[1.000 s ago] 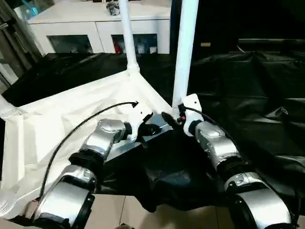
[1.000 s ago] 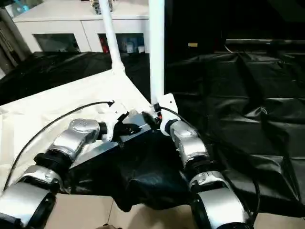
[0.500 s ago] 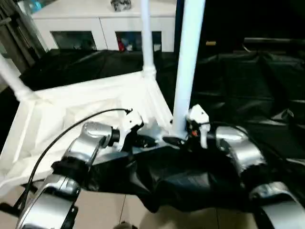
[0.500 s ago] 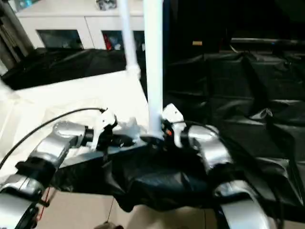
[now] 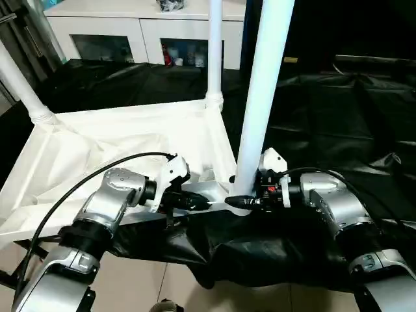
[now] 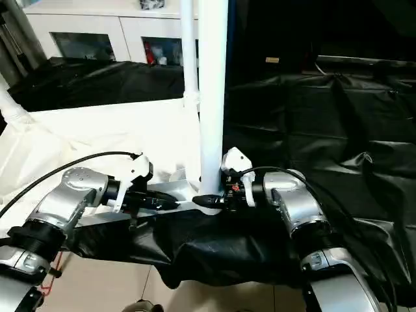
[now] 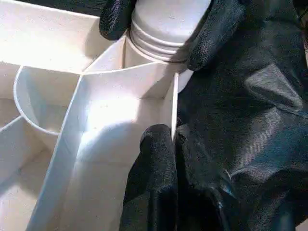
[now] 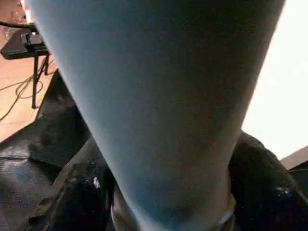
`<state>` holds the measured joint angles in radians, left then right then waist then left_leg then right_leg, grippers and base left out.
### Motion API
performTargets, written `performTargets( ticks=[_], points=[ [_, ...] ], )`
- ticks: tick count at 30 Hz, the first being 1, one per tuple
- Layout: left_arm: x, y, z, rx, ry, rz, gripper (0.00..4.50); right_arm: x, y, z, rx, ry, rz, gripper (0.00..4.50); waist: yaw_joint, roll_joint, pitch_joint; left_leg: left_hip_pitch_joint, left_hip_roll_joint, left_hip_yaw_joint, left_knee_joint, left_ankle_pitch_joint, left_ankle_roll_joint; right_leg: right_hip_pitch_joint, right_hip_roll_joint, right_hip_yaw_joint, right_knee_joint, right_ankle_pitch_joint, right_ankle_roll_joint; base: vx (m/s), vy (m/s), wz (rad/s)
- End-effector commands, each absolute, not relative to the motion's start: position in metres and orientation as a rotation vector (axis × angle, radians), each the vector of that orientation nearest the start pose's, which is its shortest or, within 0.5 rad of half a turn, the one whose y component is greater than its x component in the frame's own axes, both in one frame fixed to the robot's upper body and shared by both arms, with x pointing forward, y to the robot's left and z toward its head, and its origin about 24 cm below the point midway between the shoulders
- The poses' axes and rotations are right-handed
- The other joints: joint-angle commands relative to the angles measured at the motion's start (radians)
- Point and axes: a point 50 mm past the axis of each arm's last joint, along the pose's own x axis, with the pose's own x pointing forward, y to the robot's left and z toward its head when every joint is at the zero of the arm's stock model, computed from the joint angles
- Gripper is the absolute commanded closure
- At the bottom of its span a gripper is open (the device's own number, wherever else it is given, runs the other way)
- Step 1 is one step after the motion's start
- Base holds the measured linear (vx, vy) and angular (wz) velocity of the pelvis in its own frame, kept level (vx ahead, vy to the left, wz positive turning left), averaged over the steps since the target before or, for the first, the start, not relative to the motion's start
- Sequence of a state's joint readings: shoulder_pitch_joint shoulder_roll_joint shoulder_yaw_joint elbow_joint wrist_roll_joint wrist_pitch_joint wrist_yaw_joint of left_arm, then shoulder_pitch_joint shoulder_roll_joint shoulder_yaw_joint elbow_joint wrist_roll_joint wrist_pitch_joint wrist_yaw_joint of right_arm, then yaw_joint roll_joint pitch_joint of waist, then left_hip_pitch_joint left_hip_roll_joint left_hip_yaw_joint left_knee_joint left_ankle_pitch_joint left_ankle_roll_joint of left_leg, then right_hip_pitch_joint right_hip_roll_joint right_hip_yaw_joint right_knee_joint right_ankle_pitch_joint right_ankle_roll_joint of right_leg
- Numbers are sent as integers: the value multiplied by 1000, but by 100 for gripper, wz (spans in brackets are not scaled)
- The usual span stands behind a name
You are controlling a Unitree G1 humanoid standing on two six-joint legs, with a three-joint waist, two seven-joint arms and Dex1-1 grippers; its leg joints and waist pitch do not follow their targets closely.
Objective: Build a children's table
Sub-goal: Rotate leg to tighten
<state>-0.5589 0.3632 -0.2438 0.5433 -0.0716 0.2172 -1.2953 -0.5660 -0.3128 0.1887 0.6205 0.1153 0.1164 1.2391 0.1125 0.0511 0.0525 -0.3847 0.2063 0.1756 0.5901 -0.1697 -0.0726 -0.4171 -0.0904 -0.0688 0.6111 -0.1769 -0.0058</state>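
The children's table top (image 5: 130,136) lies upside down on the black-draped work table, ribs up. Three white legs stand in its corner sockets: a far one (image 5: 215,52), one at the left (image 5: 23,81), and the thick near one (image 5: 263,97). My right gripper (image 5: 239,201) reaches in from the right, and its black fingers (image 7: 211,33) press both sides of the near leg's ringed base. My left gripper (image 7: 172,137) is shut on the thin rim wall of the table top, just beside that socket.
A white cabinet (image 5: 130,32) with glass doors stands behind the work table. Crumpled black cloth (image 5: 338,110) covers the right half and hangs over the front edge. Tiled floor (image 5: 130,286) shows below. A black cable (image 5: 78,188) arcs over my left forearm.
The camera has shifted. My right forearm has swung out to the right and its fingers have closed in on the near leg's base. The left gripper keeps its hold on the rim.
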Motion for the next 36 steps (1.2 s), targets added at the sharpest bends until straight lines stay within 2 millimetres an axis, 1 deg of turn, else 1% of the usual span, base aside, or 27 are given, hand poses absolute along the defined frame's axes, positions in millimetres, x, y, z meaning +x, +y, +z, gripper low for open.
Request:
performTargets(
  ticks=[1,3,4,5,6,7,8,9,10,11,12,13,14,15,16,17,18,21,22,23,24,28,30,31,32,34,36],
  points=[
    [317,124,61,204,398,-1322,450,308,-112,42,-88,372,1370,178,1,-19,-71,14,22,1,-66,-194,65,57,-50,37,-66,-197,-238,0,0,0],
    [322,120,61,211,387,-1259,450,312,-108,37,-82,378,1285,178,-3,-18,-69,15,21,1,-67,-203,52,54,-50,39,-69,-215,-231,0,0,0],
    [325,119,61,216,385,-1236,450,314,-107,35,-84,383,1247,178,-2,-18,-69,15,20,0,-68,-209,47,55,-51,37,-70,-225,-229,0,0,0],
    [328,115,61,224,379,-1200,450,319,-104,31,-101,388,1155,178,-5,-17,-67,16,20,0,-70,-221,36,51,-50,38,-73,-247,-221,0,0,0],
    [337,108,62,224,377,-1115,450,328,-99,24,-104,399,981,178,-12,-17,-65,17,16,-2,-74,-239,15,52,-50,38,-77,-279,-212,0,0,0],
    [337,108,62,224,377,-1115,450,328,-99,24,-104,399,981,178,-16,-17,-65,20,15,-3,-74,-251,3,51,-50,37,-78,-300,-207,0,0,0],
    [340,104,62,224,372,-1080,450,332,-96,21,-99,405,908,178,-17,-19,-67,23,14,-4,-74,-263,-4,54,-53,37,-81,-322,-196,0,0,0],
    [343,100,63,220,367,-1054,450,334,-94,19,-88,410,852,178,-19,-16,-66,23,14,-4,-74,-265,-2,50,-54,39,-83,-320,-194,0,0,0],
    [346,96,64,215,361,-1021,450,336,-91,17,-79,422,799,178,-22,-15,-65,21,14,-3,-75,-267,-2,52,-52,39,-84,-320,-192,0,0,0],
    [348,93,65,212,357,-1006,450,337,-89,16,-71,427,761,179,-22,-9,-69,21,14,-6,-75,-263,-2,55,-52,37,-82,-307,-190,0,0,0],
    [351,87,66,211,345,-974,450,340,-85,14,-50,443,688,179,-25,-10,-69,23,13,-2,-73,-257,-2,49,-49,40,-82,-277,-197,0,0,0],
    [353,83,67,206,339,-956,450,341,-81,13,-36,452,651,179,-23,-7,-71,23,13,-5,-73,-253,-2,54,-49,37,-78,-256,-203,0,0,0],
    [353,80,68,203,337,-956,450,342,-78,13,-36,450,633,179,-23,-7,-71,23,13,-5,-73,-253,-2,54,-49,37,-78,-256,-203,0,0,0],
    [353,74,68,203,328,-963,450,343,-73,14,-52,440,609,179,-22,-2,-72,21,13,-5,-73,-254,0,56,-49,37,-76,-228,-208,0,0,0],
    [353,73,68,204,327,-968,450,344,-71,14,-50,437,608,179,-24,-5,-72,20,13,-4,-73,-254,1,55,-48,37,-77,-219,-209,0,0,0],
    [353,69,68,208,324,-982,450,344,-67,15,-45,426,608,124,-24,-2,-73,19,12,-4,-73,-253,2,56,-48,36,-76,-205,-213,0,0,0],
    [353,68,69,210,319,-994,450,345,-66,16,-18,426,621,110,-24,-3,-75,19,12,-5,-72,-252,5,60,-48,35,-73,-186,-219,0,0,0],
    [352,69,69,215,310,-1022,450,346,-67,17,-7,426,622,103,-24,-2,-73,19,13,-4,-72,-254,17,60,-48,35,-72,-156,-232,0,0,0],
    [351,69,69,217,308,-1033,450,347,-68,18,-24,419,624,87,-24,-2,-72,19,13,-4,-73,-261,17,61,-48,35,-73,-164,-232,0,0,0],
    [349,71,68,219,311,-1064,450,347,-70,20,-39,400,648,72,-23,2,-72,19,13,-5,-74,-272,14,60,-49,34,-74,-181,-230,0,0,0],
    [347,73,67,220,314,-1086,450,348,-72,22,-46,385,668,65,-24,1,-72,19,13,-4,-74,-278,14,61,-49,35,-75,-184,-230,0,0,0],
    [338,83,63,230,322,-1187,450,343,-77,32,-71,314,869,65,-23,0,-74,15,17,-4,-71,-253,33,67,-48,33,-67,-125,-243,0,0,0],
    [334,88,62,234,334,-1219,450,340,-81,35,-102,293,956,65,-23,0,-76,13,17,-2,-68,-231,47,69,-48,32,-62,-84,-259,0,0,0],
    [333,90,61,239,336,-1232,450,338,-83,36,-114,285,990,65,-20,1,-78,13,19,-1,-64,-212,61,67,-47,32,-58,-54,-275,0,0,0],
    [331,93,61,236,339,-1249,450,336,-87,37,-121,281,1031,65,-20,-1,-76,12,19,0,-65,-213,65,66,-46,31,-60,-57,-277,0,0,0],
    [330,96,61,234,337,-1267,450,334,-90,39,-129,279,1069,65,-17,0,-74,14,20,-1,-66,-229,67,65,-47,31,-62,-87,-276,0,0,0],
    [327,103,62,240,343,-1312,450,328,-100,41,-132,279,1171,65,-17,-7,-72,16,21,0,-69,-256,58,64,-47,32,-67,-142,-269,0,0,0]
  ],
)
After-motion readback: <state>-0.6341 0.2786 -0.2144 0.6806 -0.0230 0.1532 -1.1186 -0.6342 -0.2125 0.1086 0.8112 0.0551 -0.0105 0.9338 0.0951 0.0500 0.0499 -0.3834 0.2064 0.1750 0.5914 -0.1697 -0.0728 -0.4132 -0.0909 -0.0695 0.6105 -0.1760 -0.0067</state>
